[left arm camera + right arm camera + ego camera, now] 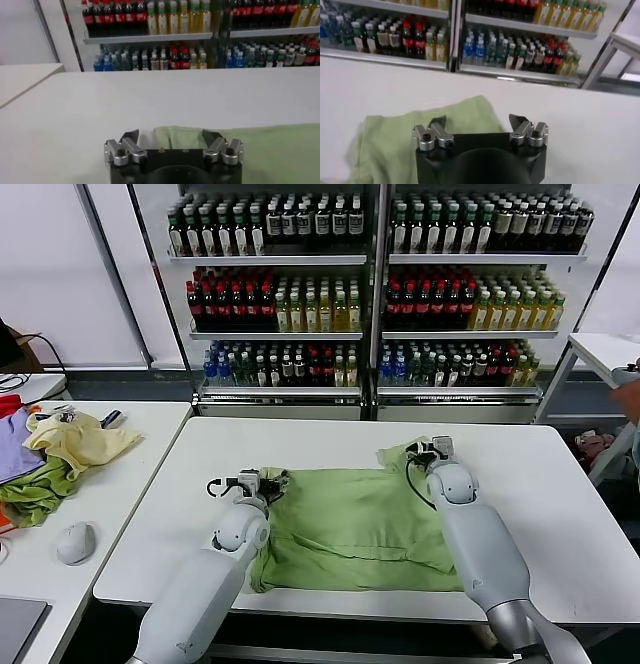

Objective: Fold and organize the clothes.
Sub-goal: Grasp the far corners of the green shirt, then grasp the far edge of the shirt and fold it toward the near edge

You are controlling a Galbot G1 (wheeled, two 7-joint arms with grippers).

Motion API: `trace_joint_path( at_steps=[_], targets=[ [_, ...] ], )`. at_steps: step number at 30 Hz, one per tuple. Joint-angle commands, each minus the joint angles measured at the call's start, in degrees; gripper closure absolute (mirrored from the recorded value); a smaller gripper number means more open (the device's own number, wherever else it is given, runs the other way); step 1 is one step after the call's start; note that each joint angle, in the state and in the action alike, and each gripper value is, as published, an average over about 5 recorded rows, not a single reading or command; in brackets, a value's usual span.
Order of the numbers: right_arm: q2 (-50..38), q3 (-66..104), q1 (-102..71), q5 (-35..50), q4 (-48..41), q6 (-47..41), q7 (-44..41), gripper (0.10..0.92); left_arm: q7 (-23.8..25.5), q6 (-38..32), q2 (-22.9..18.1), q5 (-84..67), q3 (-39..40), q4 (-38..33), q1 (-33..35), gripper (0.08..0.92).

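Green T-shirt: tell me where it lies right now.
In the head view the green T-shirt lies spread on the white table, centred near its front edge, with the left gripper and right gripper at its far corners.

Bottle shelves (370,284) behind white table (560,514). Side table (130,474), robot's left: yellow garment (80,439), green garment (35,494), purple garment (15,449), mouse (75,542).
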Motion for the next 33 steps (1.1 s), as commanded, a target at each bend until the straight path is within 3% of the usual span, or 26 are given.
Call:
trace_joint_path(
  at_steps=[1,13,22,28,33],
  targets=[
    [1.4,0.2,1.1,0.1,-5.0,-0.7,-0.6,0.323,0.5,0.5,0.2,-2.2,0.3,-0.4,0.8,0.268],
    [0.3,0.5,-3.4,3.5,0.9,-1.2,-2.1,0.629,3.4,-4.3,1.1,-3.0,0.2,-3.3,3.8,0.623],
    [-2.7,1.5,-9.6,7.2,13.3,2.2,-2.2,0.822,4.7,-11.1,2.9,-3.9,-1.2,-8.2,6.1,0.866],
    [-5.2,2.6,-13.2,10.8,22.7,2.4,-1.7,0.912,5.0,-13.3,4.5,-5.6,-2.2,-12.0,7.8,0.903],
    [-7.1,3.7,-16.0,12.5,29.5,2.1,-1.2,0.916,5.3,-13.4,5.8,-6.8,-3.1,-17.1,10.4,0.903]
  ],
)
